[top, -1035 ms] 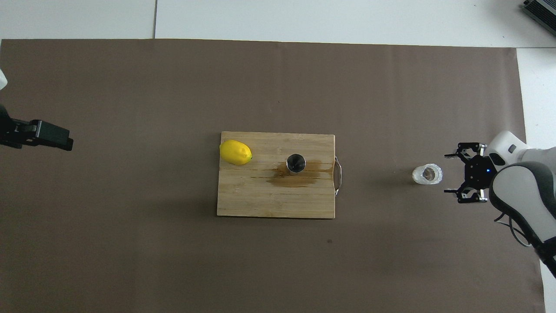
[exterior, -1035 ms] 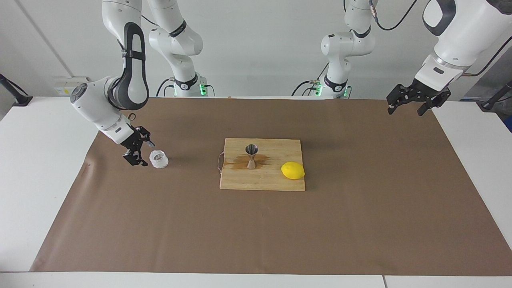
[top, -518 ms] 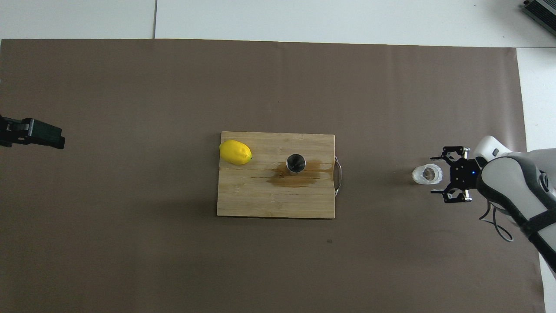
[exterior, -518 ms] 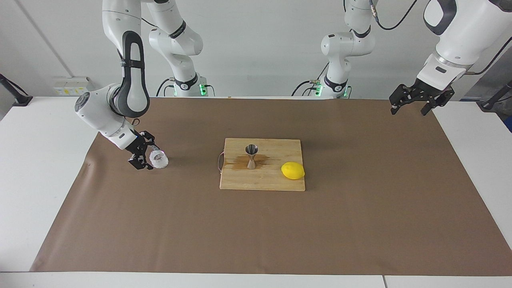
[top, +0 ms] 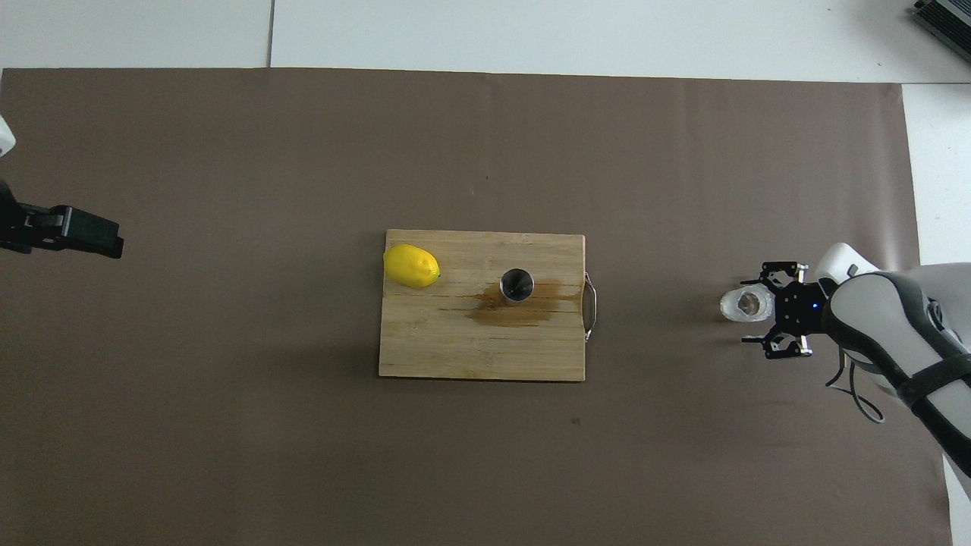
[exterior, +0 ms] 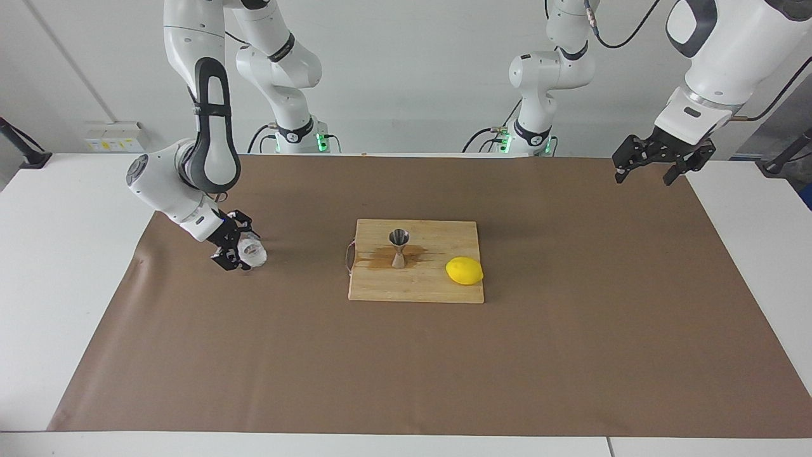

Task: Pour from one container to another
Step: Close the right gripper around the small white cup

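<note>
1. The right gripper (exterior: pixel 237 247) is low at the tabletop (exterior: pixel 70 266), toward the right arm's end. Its jaws are spread wide and grasp nothing. It comes in from above, tilted a little, likely so the jaws can clamp the walls and leave the mouth free for tipping.
2. The glass tumbler (exterior: pixel 253 253) stands upright on the brown paper mat (exterior: pixel 406 368), at the mouth of those jaws. It looks to be just entering the gap. Whether either finger touches it, I cannot tell. It stands well apart from the board, so it must be carried over before any pouring.
3. The steel jigger (exterior: pixel 398 247) stands upright on the wooden cutting board (exterior: pixel 438 289) at mid-table, a little farther from the robots than the tumbler, mouth up to receive. A brown wet stain (exterior: pixel 379 257) spreads on the board around its foot, so a narrow mouth like this probably calls for a slow, well-centred pour.
4. The lemon (exterior: pixel 464 271) lies on the same board, slightly farther out, toward the left arm's end. It is near the jigger but apart from it, and has no part in the pour.
5. The left gripper (exterior: pixel 660 166) waits raised over the mat's edge at the left arm's end, jaws released and empty.
</note>
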### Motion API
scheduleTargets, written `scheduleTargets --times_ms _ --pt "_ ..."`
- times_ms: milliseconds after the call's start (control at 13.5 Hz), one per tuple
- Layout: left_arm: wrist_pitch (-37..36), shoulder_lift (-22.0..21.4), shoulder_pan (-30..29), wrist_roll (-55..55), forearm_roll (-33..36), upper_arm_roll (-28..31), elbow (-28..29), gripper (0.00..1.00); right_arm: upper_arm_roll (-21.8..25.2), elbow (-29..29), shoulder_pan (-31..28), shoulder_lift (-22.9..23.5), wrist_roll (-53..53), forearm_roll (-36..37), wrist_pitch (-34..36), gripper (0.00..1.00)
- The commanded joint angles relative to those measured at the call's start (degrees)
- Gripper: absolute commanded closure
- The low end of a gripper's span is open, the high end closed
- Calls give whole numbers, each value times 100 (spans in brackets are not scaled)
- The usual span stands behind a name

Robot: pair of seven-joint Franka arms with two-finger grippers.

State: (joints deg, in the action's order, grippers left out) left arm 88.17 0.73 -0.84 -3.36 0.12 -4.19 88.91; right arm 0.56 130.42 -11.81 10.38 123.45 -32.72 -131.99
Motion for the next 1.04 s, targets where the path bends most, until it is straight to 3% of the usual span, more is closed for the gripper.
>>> scheduleTargets --times_ms 0,148,370,592,961 --pt "77 -11 5 20 67 41 30 0 -38 88 -15 -27 293 -226 -134 24" --pt "17 -55 66 72 67 50 13 0 -38 80 -15 -27 293 -235 -107 48" --pt "-63 -47 40 19 76 32 56 0 -65 53 -6 -54 293 -297 -72 67" --pt "-89 -29 84 37 76 32 30 0 -91 27 -6 -63 267 -305 -72 73" --pt "-107 -73 5 28 67 41 47 0 -266 -79 38 -176 -74 -305 -46 75"
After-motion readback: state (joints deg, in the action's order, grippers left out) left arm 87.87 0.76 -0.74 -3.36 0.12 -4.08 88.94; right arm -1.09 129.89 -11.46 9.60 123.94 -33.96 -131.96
